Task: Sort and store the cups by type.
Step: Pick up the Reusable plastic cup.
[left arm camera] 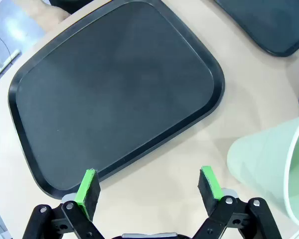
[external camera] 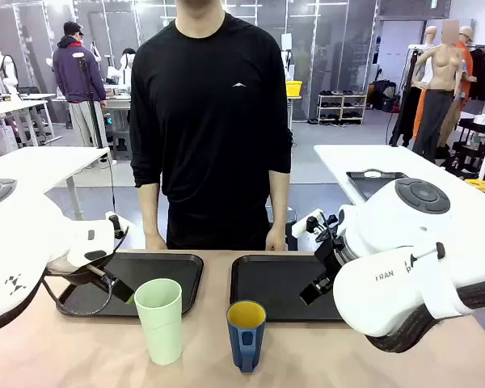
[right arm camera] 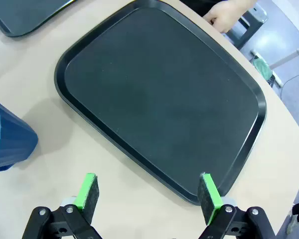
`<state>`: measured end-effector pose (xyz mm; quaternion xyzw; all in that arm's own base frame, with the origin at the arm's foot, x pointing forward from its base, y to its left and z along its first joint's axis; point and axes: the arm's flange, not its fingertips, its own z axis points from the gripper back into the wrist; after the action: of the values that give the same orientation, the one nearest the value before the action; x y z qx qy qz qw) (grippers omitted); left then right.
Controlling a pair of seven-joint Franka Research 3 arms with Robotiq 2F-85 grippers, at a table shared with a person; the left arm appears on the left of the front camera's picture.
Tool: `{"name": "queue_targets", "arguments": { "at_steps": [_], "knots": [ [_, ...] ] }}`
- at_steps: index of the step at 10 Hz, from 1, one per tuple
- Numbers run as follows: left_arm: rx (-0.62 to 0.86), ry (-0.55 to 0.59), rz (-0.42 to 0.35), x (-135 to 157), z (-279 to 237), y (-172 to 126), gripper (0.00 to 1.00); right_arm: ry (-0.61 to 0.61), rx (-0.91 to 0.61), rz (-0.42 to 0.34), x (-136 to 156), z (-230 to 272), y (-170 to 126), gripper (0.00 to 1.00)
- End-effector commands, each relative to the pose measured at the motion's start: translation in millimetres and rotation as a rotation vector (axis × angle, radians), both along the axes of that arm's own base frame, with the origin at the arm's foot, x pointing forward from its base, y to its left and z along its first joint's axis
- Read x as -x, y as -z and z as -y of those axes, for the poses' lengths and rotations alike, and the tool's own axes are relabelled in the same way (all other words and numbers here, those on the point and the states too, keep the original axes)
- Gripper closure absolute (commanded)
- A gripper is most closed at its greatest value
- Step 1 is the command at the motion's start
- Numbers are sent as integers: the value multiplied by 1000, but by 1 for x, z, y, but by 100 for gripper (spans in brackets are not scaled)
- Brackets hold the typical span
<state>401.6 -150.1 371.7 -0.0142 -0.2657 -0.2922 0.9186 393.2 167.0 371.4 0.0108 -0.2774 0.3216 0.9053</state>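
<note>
Green tumbler (external camera: 159, 319) and blue mug (external camera: 246, 333) upright, just apart, on the worktop (external camera: 81, 352), robot side of the trays. Left gripper (left arm camera: 149, 181) spread wide, empty, by the left tray (left arm camera: 114, 94). Right gripper (right arm camera: 148, 186) likewise, empty, by the right tray (right arm camera: 159, 94).

- Left arm (external camera: 16, 259): glossy white, grey round cap, black logo.
- Right arm (external camera: 396, 283): white, "FRAN" lettering, thick black cable.
- Left gripper (left arm camera: 148, 174), right gripper (right arm camera: 148, 177): black, 2 green pads each.
- Person (external camera: 210, 121): black long-sleeved top.
</note>
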Motion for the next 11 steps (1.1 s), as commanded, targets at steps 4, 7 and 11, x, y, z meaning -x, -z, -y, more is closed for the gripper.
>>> {"name": "queue_targets", "arguments": {
  "at_steps": [4,7,11],
  "knots": [
    [0,0,0,0,0,0,0,0,0,0,0,0,0,0],
    [0,0,0,0,0,0,0,0,0,0,0,0,0,0],
    [0,0,0,0,0,0,0,0,0,0,0,0,0,0]
  ]
}}
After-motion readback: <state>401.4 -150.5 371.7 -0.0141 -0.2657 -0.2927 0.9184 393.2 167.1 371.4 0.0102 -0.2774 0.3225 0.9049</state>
